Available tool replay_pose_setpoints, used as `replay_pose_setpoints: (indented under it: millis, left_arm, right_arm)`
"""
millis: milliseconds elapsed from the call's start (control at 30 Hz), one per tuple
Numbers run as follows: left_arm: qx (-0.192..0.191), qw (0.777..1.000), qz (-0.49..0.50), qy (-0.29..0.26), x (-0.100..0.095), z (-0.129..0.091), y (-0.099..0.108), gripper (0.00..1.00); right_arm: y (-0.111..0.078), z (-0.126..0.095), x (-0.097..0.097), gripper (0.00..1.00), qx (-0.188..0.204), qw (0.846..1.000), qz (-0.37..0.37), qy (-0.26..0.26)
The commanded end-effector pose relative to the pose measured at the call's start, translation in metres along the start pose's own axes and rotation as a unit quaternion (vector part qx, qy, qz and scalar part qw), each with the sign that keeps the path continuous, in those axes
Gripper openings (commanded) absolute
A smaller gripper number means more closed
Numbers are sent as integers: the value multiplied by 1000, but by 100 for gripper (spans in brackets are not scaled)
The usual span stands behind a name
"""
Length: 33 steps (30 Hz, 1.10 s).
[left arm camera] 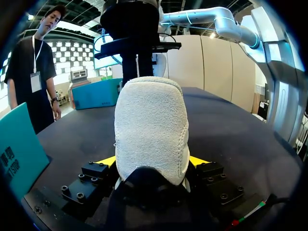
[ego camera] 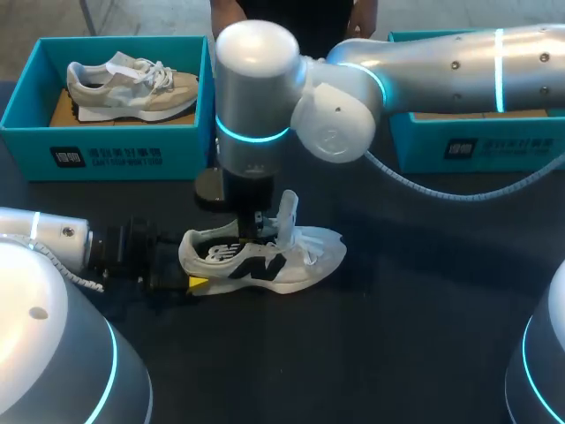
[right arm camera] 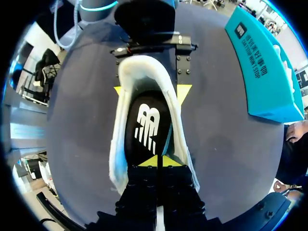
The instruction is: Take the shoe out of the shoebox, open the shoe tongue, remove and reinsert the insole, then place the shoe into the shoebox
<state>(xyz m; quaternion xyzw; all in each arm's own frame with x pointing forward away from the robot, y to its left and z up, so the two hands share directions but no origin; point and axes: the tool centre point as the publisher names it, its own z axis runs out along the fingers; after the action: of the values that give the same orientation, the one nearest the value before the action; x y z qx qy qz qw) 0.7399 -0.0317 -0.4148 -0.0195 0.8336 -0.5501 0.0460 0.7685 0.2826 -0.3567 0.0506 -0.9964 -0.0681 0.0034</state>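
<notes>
Shoe: the white shoe (ego camera: 265, 256) stands on its sole on the dark table (ego camera: 424, 318), outside the shoebox. Its tongue (ego camera: 288, 212) is raised above the opening.
Insole: the black insole (right arm camera: 144, 125) lies flat inside the shoe.
Left gripper: the left gripper (left arm camera: 152, 161) is at the shoe's heel. Its yellow fingers (left arm camera: 107, 161) press the heel from both sides and clamp it.
Right gripper: the right gripper (right arm camera: 156, 161) is directly above the shoe's opening, with its tips together down on the insole. Whether they pinch its edge cannot be told.
Step (judged): the insole is being worked, either drawn out or seated.
Technique: a firm heel clamp should stop the shoe from lifting. The insole is best moved along the shoe's length, clear of the tongue.
Shoebox: a teal shoebox (ego camera: 477, 150) sits behind the shoe, toward its toe side.
</notes>
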Motion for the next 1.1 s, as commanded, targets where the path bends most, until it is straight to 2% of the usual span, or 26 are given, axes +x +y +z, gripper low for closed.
replay_pose_setpoints:
  millis: [33, 367, 733, 867, 1100]
  left_arm:
    - [0, 1000, 1, -1, 1, -1, 4, 0]
    - [0, 1000, 1, -1, 1, -1, 4, 0]
    - [0, 1000, 1, -1, 1, -1, 4, 0]
    - [0, 1000, 1, -1, 1, -1, 4, 0]
    - [0, 1000, 1, -1, 1, -1, 4, 0]
  right_arm:
    - [-9, -13, 2, 0, -30, 1000, -7, 3]
    - [-17, -28, 4, 0, -21, 999, -16, 18]
    - [-20, -42, 6, 0, -44, 999, -25, -2]
    - [-15, -45, 5, 0, -61, 997, -35, -6]
    - [3, -48, -3, 0, -69, 996, -54, -3]
